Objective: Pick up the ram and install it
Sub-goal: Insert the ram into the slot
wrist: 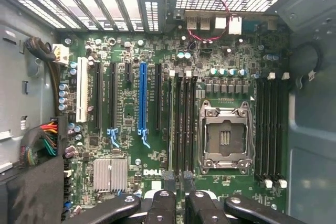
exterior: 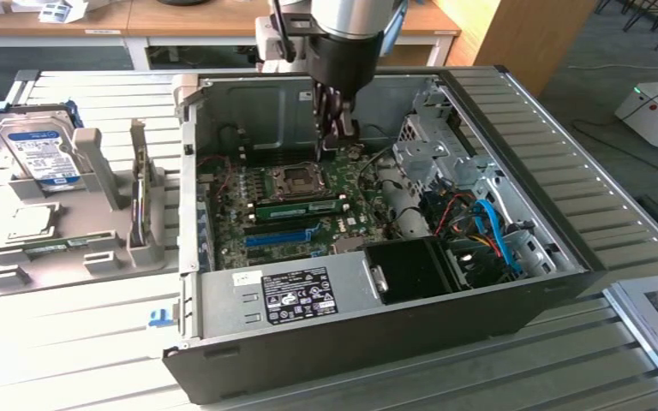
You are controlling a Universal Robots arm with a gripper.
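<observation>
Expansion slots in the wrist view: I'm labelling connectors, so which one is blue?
The long blue slot, flanked by a short black slot and a long black slot; the white slot ends the row.

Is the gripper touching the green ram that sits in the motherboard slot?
Apart. In the exterior view the gripper hangs beyond the CPU socket, clear of the ram.
</observation>
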